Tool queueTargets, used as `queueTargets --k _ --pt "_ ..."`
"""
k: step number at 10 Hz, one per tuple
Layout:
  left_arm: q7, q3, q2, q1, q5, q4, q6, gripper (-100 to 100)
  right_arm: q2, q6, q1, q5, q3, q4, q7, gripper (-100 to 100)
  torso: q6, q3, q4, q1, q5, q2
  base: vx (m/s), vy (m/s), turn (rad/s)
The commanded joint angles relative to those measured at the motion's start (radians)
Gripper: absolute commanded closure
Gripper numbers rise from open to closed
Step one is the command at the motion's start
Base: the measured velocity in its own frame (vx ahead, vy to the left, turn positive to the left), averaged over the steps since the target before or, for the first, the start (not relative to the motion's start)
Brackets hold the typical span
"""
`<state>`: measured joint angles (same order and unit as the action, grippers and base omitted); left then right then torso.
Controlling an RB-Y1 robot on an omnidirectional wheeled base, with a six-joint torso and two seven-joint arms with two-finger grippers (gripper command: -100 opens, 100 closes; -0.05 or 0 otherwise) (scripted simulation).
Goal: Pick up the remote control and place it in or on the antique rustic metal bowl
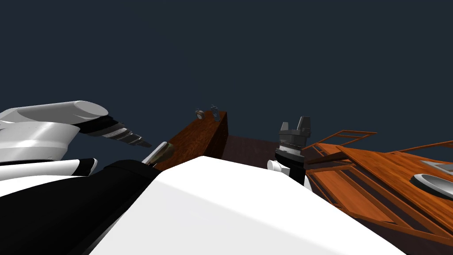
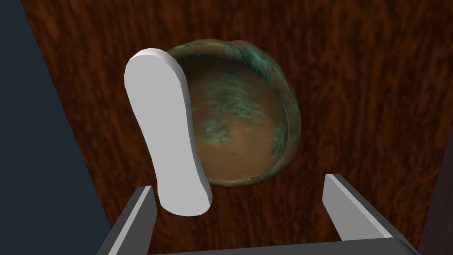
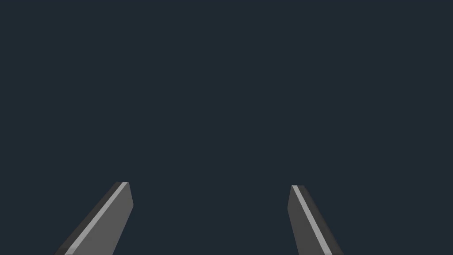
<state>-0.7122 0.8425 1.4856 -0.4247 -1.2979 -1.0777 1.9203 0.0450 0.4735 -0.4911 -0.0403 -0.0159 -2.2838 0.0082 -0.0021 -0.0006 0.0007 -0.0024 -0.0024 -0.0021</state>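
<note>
Dark blue-grey wall is filling the room ahead, with orange wooden furniture sitting at three o'clock. At twelve o'clock the dark wood table is carrying the green-stained brown bowl. The white remote is lying across its rim, so I'm judging the placing done, with only backing away left. The left gripper is facing the bowl, fingers wide apart and holding nothing; the right gripper is gaping empty too.
</note>
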Motion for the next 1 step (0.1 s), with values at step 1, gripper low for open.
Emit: queueTargets --k 1 --pt "0.0 0.0 0.0 0.0 0.0 0.0 0.0 0 0.0 0.0 0.0 0.0 0.0 0.0 0.0 0 0.0 0.0 0.0 0.0 0.0 0.0 0.0 0.0 0.0"
